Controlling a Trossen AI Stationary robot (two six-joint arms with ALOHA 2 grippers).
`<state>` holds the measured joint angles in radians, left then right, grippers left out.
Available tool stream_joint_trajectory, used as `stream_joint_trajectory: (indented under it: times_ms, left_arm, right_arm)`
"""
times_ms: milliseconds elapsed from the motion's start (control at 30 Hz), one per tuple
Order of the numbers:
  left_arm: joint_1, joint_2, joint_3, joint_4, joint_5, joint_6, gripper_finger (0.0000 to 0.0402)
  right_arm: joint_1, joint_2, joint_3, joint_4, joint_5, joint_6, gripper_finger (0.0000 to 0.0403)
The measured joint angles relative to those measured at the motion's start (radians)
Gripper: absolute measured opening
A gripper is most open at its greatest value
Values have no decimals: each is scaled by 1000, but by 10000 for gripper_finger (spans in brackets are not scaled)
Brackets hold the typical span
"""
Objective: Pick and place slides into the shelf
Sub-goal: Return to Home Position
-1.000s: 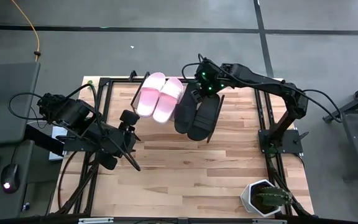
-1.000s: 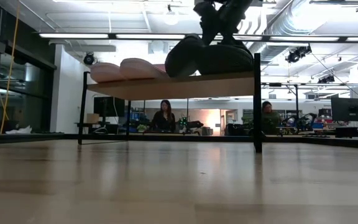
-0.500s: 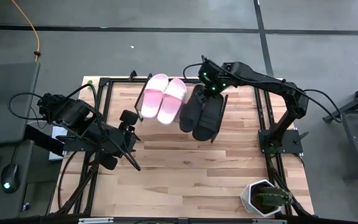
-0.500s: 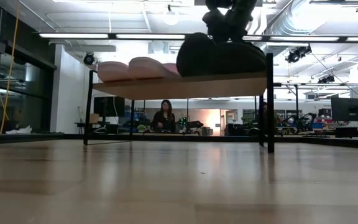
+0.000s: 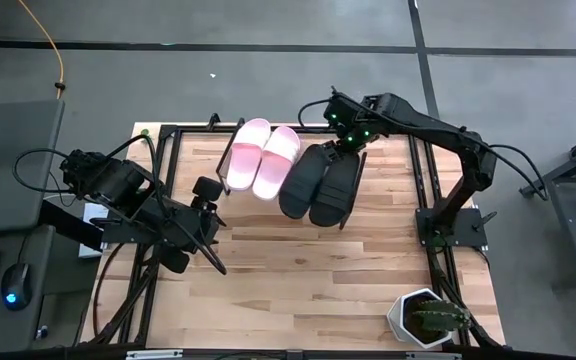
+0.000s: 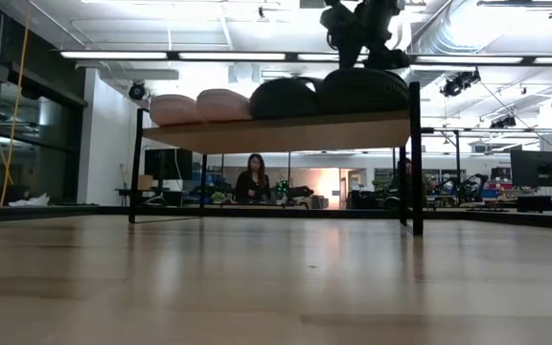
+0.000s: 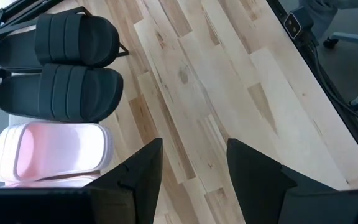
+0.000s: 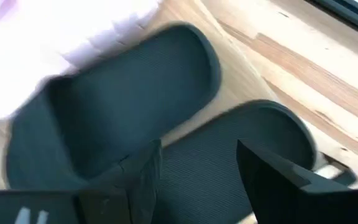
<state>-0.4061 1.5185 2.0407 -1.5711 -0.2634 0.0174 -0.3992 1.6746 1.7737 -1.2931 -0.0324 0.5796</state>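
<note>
Retraction should lift the right gripper (image 5: 348, 142), spread open and empty, straight up off the two black wide-strap slides (image 5: 318, 186) at the slanted light-wood shelf's (image 6: 286, 135) right.

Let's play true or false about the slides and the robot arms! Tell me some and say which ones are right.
1. The pink slides and the black slides all lie on the shelf. True.
2. The pink slides lie between the two black ones. False: the pink pair lies together, with the black pair beside it.
3. The left gripper holds a slide. False: it is open and empty, over the table.
4. The right gripper is open, above the black slides. True.
</note>
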Motion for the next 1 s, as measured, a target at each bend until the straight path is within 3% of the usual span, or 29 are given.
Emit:
stream_joint_trajectory:
  times_ms: [433, 633, 1000]
  left_arm:
    - [0, 0, 0, 0, -4, 1, 166]
    - [0, -9, 0, 0, -127, 1, 166]
    - [94, -234, 0, 0, -183, -121, 166]
  right_arm:
    - [68, 0, 0, 119, -132, -93, 197]
    - [90, -3, 0, 254, -163, -188, 197]
    - [137, -135, 0, 462, -129, -409, 197]
